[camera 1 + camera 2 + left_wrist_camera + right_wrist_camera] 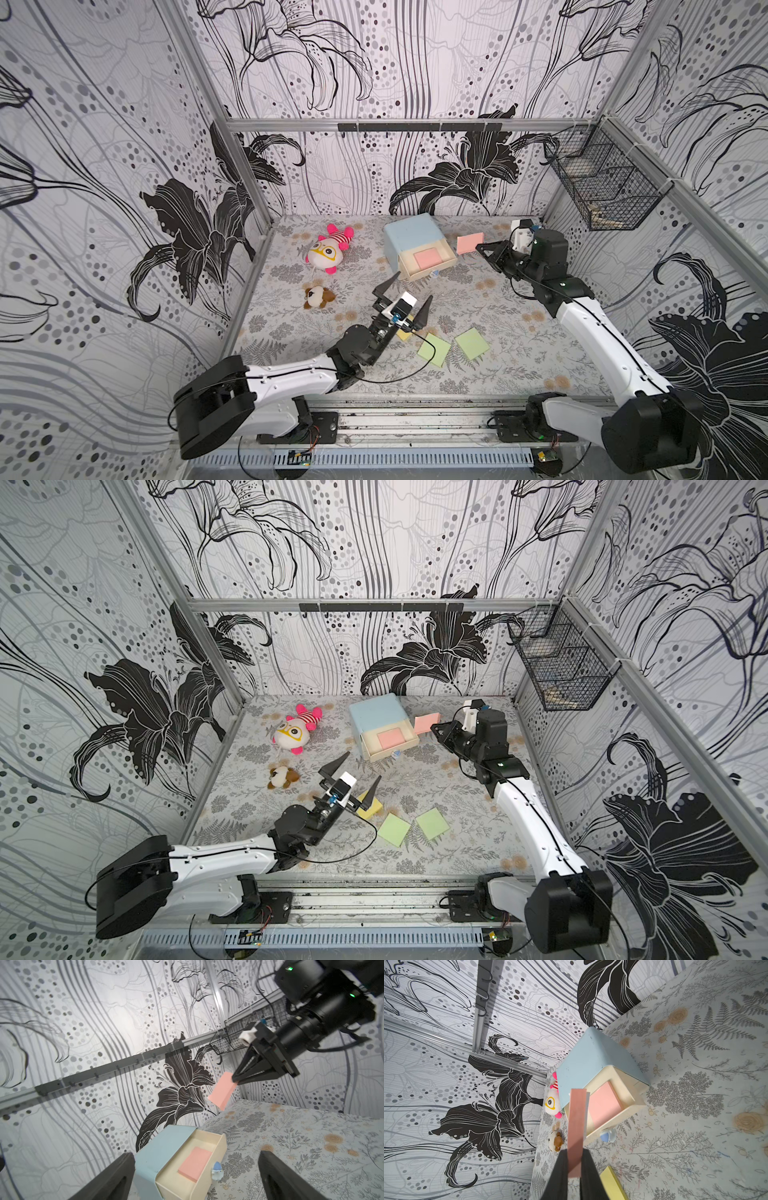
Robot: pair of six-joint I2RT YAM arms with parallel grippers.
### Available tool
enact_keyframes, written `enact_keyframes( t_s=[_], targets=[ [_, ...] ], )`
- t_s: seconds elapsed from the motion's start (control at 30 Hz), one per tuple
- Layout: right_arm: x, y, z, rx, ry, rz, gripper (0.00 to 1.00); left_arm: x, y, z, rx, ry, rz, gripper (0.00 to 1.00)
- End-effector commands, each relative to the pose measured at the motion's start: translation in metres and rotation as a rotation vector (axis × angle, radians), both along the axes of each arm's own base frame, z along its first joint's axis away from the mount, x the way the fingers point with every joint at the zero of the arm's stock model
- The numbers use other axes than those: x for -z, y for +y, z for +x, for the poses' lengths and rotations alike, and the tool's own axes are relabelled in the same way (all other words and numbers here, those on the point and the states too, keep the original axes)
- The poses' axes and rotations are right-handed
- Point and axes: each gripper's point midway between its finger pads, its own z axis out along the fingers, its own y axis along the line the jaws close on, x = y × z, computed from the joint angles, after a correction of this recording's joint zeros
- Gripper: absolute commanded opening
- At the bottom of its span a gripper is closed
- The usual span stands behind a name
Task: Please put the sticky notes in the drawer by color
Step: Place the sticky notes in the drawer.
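Nearest me, two green pads (433,350) and a yellow pad (370,807) lie on the surface (519,353), my left hand (414,285) spread wide by the yellow. Farther off, my right hand (478,248) pinches a pink pad (469,243) just right of the open drawer (432,269). I'd carry it left, level, over the other pink pad (427,258) inside.

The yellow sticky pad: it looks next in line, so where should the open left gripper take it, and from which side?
From straight above, I'd say, jaws pinching two opposite side edges. The yellow pad lies flat on the table, and its stack looks thick enough to give side faces. The open left gripper hangs close by; keep clear of the nearby green pad.
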Motion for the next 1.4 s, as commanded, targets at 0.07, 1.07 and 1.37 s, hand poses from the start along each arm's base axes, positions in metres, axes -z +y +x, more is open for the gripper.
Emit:
enact_keyframes(
  t_s=[0.07, 1.07, 1.37],
  targets=[
    [0.009, 0.015, 0.002, -0.033, -0.007, 0.049, 0.00, -0.008, 0.049, 0.034, -0.035, 0.256, -0.410, 0.97],
    [0.072, 0.127, 0.057, -0.252, 0.178, -0.013, 0.00, 0.051, 0.085, 0.101, -0.228, 0.620, -0.618, 0.97],
    [0.057, 0.125, 0.037, -0.287, 0.152, 0.007, 0.00, 0.058, 0.078, 0.108, -0.221, 0.638, -0.618, 0.97]
  ],
)
